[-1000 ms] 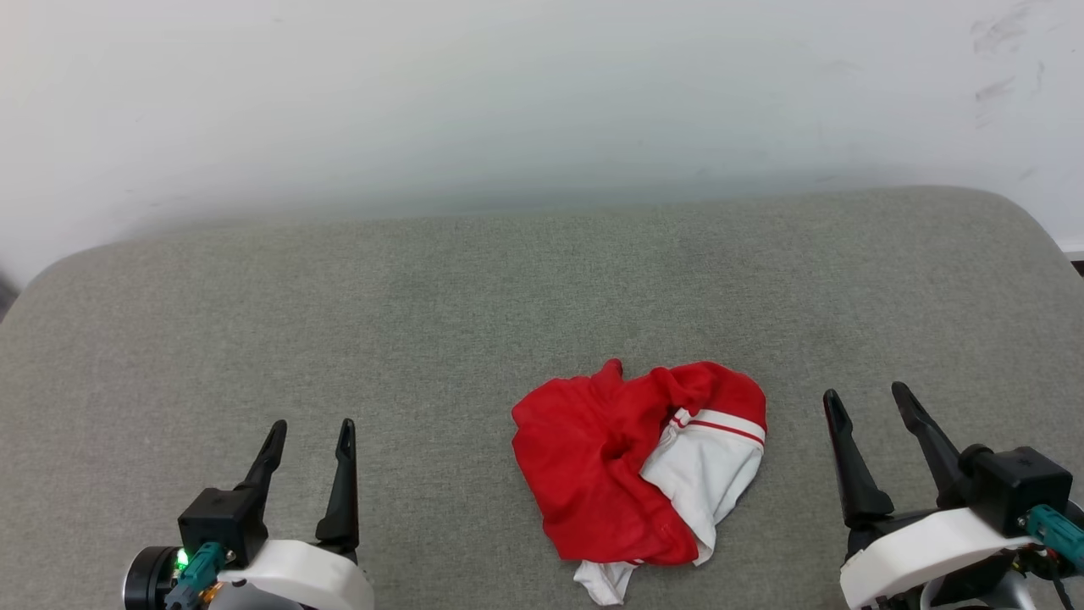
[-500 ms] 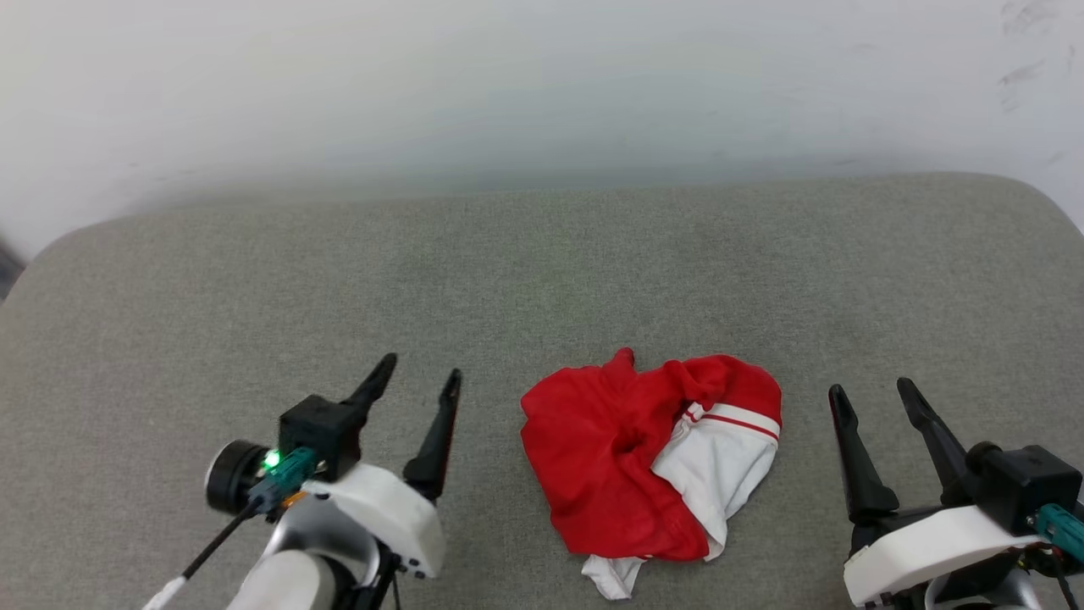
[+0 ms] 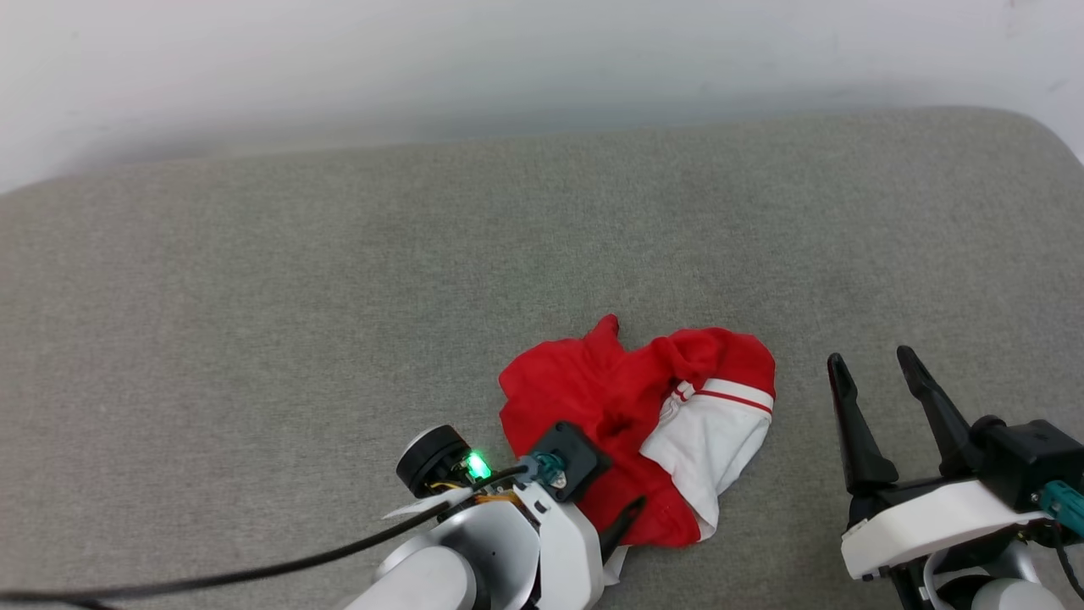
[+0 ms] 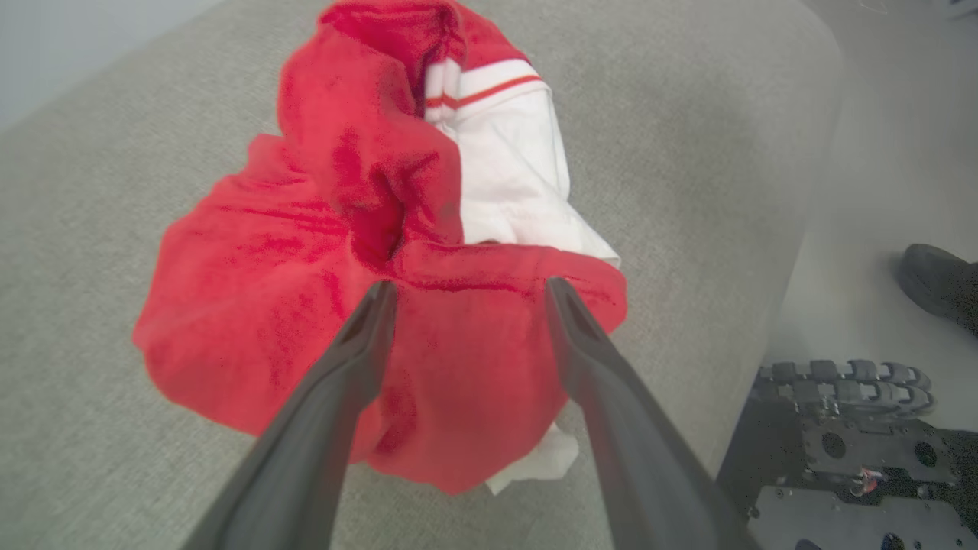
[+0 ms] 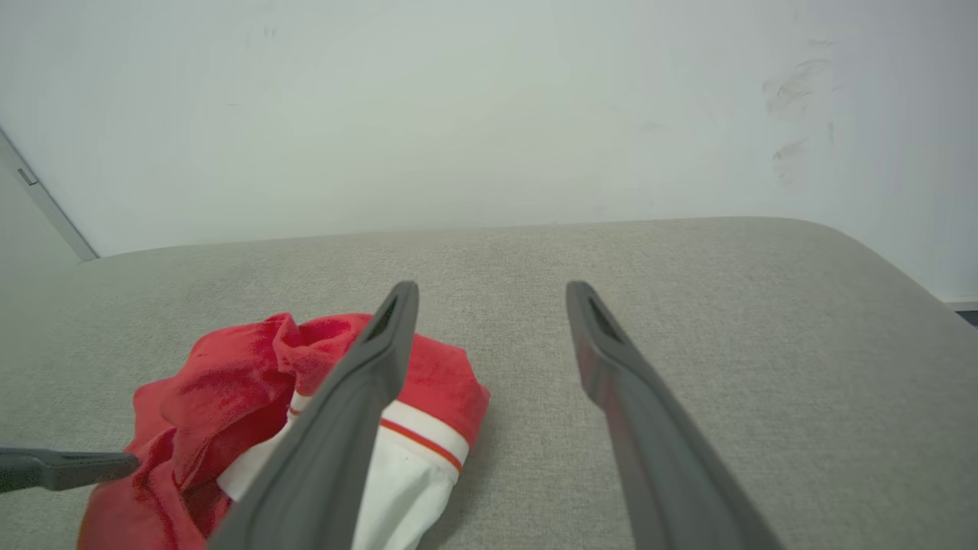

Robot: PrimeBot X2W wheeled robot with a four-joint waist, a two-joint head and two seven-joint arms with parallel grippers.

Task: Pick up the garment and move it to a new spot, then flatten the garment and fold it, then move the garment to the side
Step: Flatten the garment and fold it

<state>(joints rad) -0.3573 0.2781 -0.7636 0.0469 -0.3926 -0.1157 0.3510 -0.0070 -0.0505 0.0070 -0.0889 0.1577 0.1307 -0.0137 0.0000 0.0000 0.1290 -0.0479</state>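
The garment (image 3: 593, 398) lies crumpled on the grey cushion, red with one white sleeve (image 3: 711, 440) and its red-striped trim showing; letters and number are hidden. My left gripper (image 3: 611, 491) hangs over the garment's near left part, open. In the left wrist view my left gripper (image 4: 466, 286) has its two fingers astride a raised red fold of the garment (image 4: 306, 252), tips still above the cloth. My right gripper (image 3: 871, 356) stands open to the right of the garment, apart from it. Seen from the right wrist, my right gripper (image 5: 493, 286) has nothing between its fingers and the garment (image 5: 229, 374) sits at lower left.
The grey cushion (image 3: 339, 296) stretches wide to the left and back, up to a white wall (image 3: 508, 59). Its right edge (image 4: 795, 229) drops to the floor, where a person's dark shoe (image 4: 940, 283) and the robot's base (image 4: 840, 443) show. A black cable (image 3: 254, 568) trails from my left wrist.
My left arm has swung right and forward, from beside the garment to over it, fingers still apart. The head view has shifted slightly. The right gripper and the garment have stayed put.
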